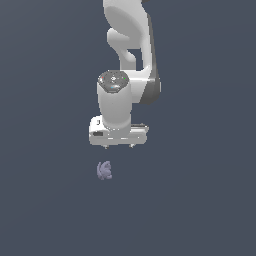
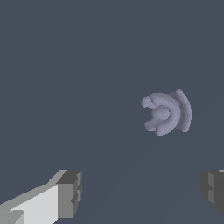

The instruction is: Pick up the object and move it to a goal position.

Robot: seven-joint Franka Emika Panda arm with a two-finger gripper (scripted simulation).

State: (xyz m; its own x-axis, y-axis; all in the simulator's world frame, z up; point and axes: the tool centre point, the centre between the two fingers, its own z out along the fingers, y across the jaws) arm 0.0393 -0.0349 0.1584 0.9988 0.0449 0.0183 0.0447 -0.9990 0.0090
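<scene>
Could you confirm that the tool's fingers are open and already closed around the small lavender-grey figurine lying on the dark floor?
Not quite: the tool is open, but the wrist view shows the lavender-grey figurine lying clear of both fingers, not between them.

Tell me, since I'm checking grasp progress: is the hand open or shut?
Open. In the wrist view the hand shows its two fingers far apart with bare floor between, and the object lies beyond them, ungripped.
</scene>
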